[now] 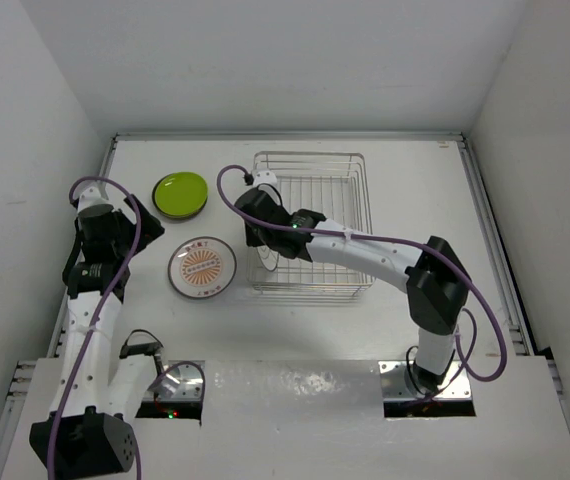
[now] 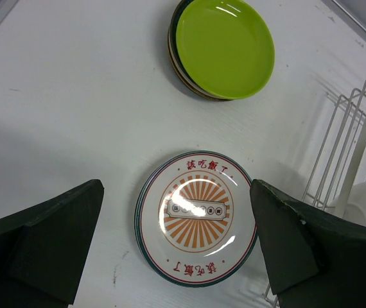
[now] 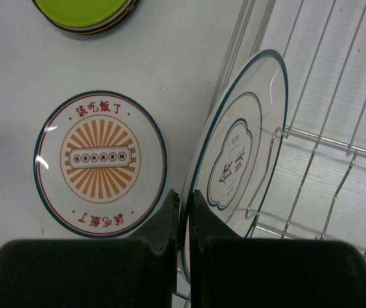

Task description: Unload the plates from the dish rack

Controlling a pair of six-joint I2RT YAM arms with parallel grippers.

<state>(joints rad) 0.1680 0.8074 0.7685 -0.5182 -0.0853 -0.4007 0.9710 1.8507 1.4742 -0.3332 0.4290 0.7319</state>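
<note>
Left gripper (image 2: 176,187) is wide open, holding nothing, over the left part of the table (image 1: 315,330). Its wrist view looks down on the sunburst plate (image 2: 197,215), with clear space between fingers and plate. That plate is white with an orange ray pattern, red characters and a dark rim, and lies flat on the table just left of the dish rack (image 1: 350,170). More rims show under its left edge, so it seems to top a small stack. Further back and slightly left is the lime green plate (image 1: 181,194), flat on top of a stack with darker rims beneath, apart from the sunburst plate. The right arm reaches across from the right, over the rack to the middle of its left side. Right gripper (image 3: 183,218) is clamped on the rim of the white plate (image 3: 241,160), one finger on each face. This plate has a dark green rim and a black character in a lobed frame. It stands on edge, tilted a little, against the rack's left wires. Can't tell if its lower edge touches the rack. No other plates show in the rest of the rack, a silver wire basket.
</note>
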